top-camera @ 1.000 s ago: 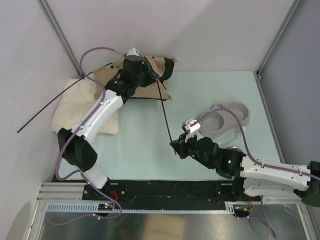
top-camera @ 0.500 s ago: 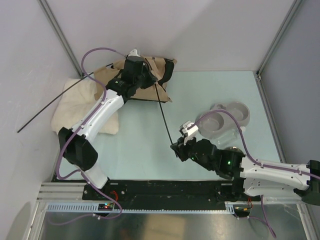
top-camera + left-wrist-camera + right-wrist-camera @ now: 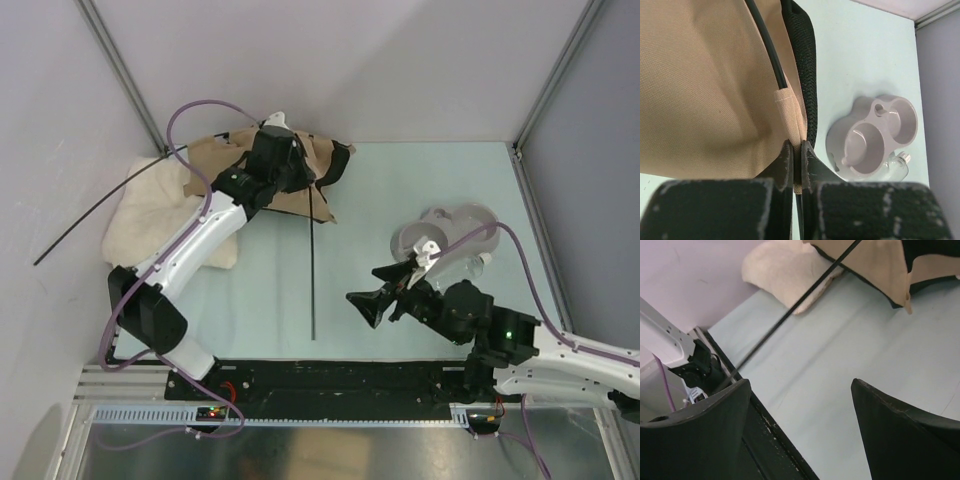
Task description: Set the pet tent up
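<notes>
**A:** From above, the pet tent [image 3: 325, 160] lay collapsed just beyond the cushion [image 3: 150, 220], one corner touching it. The left gripper [image 3: 300, 175] was down on its fabric. Count?

**B:** One tent, one cushion, and one double bowl [image 3: 462, 218] well apart from the cushion — and two poles. The cushion-side pole [image 3: 75, 234] jutted out across the cushion and past it. The free pole [image 3: 312, 270] ran out of the tent on the side away from the cushion. The right gripper [image 3: 368, 290] hovered near its loose end, touching nothing.

**A:** Left wrist?

**B:** The jaws were pinched together on the tan hem, right where a pole entered its sleeve. One small clear bottle [image 3: 899, 165] sat beside the bowl. My worry was that a tug there could pull the thin hem out of the grip, or back the pole out of its sleeve.

**A:** Right wrist?

**B:** The fingers [image 3: 705, 415] were spread wide with nothing between them — the free pole slanted across, with the cushion behind it. I'd judge that the jutting pole could snag the wall [image 3: 50, 120] if the tent swung.
</notes>
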Controlling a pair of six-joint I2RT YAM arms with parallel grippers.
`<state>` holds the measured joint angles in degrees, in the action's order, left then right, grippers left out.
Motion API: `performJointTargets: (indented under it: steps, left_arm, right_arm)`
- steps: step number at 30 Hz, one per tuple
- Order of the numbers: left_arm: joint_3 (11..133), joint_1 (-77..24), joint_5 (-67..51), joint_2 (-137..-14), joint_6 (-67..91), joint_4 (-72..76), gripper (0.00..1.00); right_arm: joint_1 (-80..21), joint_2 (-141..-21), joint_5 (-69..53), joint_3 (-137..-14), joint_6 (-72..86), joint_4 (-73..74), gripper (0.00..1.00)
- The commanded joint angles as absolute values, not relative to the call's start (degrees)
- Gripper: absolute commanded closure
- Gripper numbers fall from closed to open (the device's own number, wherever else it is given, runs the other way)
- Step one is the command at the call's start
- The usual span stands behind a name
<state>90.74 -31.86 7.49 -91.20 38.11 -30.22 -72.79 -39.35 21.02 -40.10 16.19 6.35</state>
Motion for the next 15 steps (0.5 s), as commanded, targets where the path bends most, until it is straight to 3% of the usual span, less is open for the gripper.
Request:
performJointTargets:
  steps: [1, 15]
  left_arm:
    - [91.8, -34.1, 8.2, -85.1, 31.5, -26.8, 1.0]
    - [92.6, -43.2, 8.1, -76.3, 23.3, -26.8, 1.0]
  right_arm:
    - [-72.9, -35.6, 23.9, -42.9, 15.7, 7.4, 0.13]
    - [-69.8, -31.4, 43.6, -47.0, 20.4, 16.1, 0.17]
